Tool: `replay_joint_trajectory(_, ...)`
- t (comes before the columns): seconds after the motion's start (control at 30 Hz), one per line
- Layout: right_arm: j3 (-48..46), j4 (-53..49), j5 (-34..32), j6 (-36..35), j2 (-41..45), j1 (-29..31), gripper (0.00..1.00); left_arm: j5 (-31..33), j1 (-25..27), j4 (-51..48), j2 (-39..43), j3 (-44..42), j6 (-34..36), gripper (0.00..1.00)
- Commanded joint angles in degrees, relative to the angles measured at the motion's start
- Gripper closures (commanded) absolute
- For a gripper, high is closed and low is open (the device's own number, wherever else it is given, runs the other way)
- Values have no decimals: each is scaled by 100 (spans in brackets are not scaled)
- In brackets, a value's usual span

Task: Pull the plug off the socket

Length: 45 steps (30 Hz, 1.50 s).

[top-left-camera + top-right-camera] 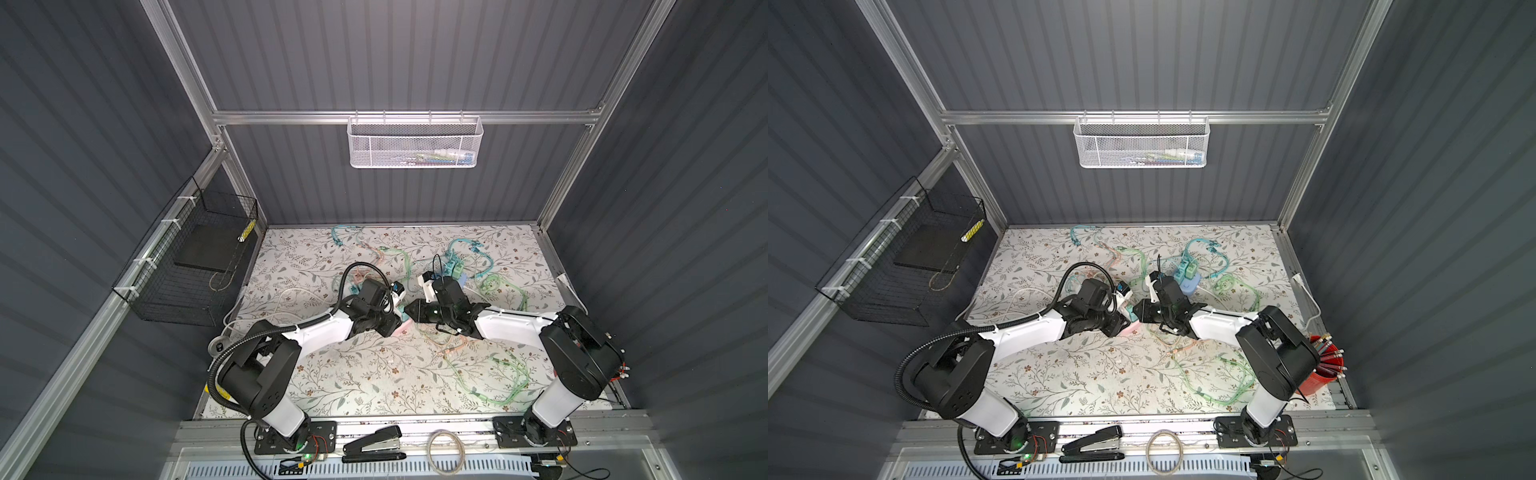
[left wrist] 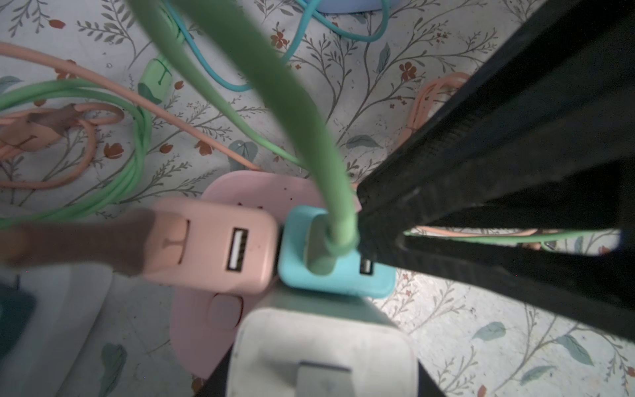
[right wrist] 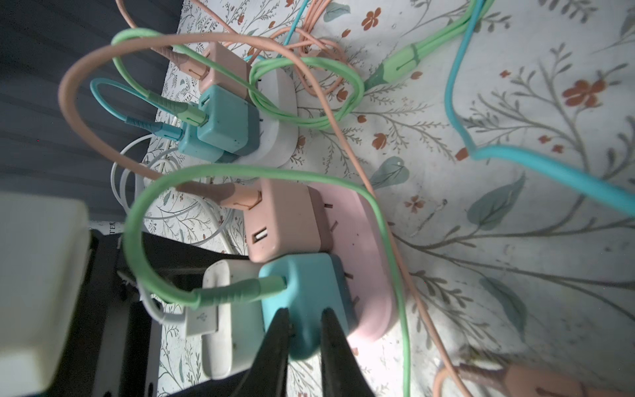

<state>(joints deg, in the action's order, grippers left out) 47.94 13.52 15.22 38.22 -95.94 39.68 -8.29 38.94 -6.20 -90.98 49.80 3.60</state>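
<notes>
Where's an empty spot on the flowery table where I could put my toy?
Biggest bare patch: the front of the table, between the left arm and right arm bases. Another: back-left, beside the black wire basket. Crowded: the middle, around the pink power strip, and back-right cables.

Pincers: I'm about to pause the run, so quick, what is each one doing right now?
Left pincer: closed on the white charger, it seems.
Right pincer: nearly shut, tips right at the teal plug, not gripping it.

We see the desk (image 1: 374, 382) softly lit from above in both top views, walls (image 1: 83, 124) dim, edges bowed. Close up, the green cable (image 2: 285, 103) blurs and glare whitens the desk beside the socket (image 3: 364, 257).
</notes>
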Motion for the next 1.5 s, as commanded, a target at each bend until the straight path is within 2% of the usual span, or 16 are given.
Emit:
replay_joint_trajectory(0.0, -347, -1263, 78, -34, -390, 207, 81, -74, 428, 39, 29, 474, 382, 96)
replay_joint_trajectory(0.1, -347, -1299, 41, -34, -402, 213, 81, 292, 614, -7, 51, 515, 486, 97)
replay_joint_trajectory(0.27, -372, -1368, -10, -34, -425, 220, 81, 480, 615, 416, 374, 294, 254, 98)
replay_joint_trajectory(0.5, -399, -1378, -38, -25, -425, 224, 81, -205, 436, 487, 382, 292, -99, 98)
replay_joint_trajectory(0.67, -422, -1379, -55, -25, -419, 224, 82, -893, 44, 852, 452, 81, -574, 98)
replay_joint_trajectory(0.8, -452, -1352, -55, -17, -419, 224, 82, -998, -9, 690, 457, 174, -451, 98)
replay_joint_trajectory(0.87, -453, -1345, -55, -16, -433, 224, 82, -886, 29, 431, 376, 298, -294, 98)
replay_joint_trajectory(1.0, -444, -1350, -82, -7, -438, 224, 82, -118, 415, 237, 370, 328, 102, 98)
replay_joint_trajectory(1.13, -486, -1341, -158, 26, -439, 224, 82, 268, 536, 480, 484, 230, -5, 100)
replay_joint_trajectory(1.3, -549, -1317, -213, 59, -441, 224, 83, 193, 534, 677, 617, 214, -174, 100)
replay_joint_trajectory(1.47, -558, -1321, -250, 81, -426, 224, 83, -474, 386, 617, 502, 361, -416, 99)
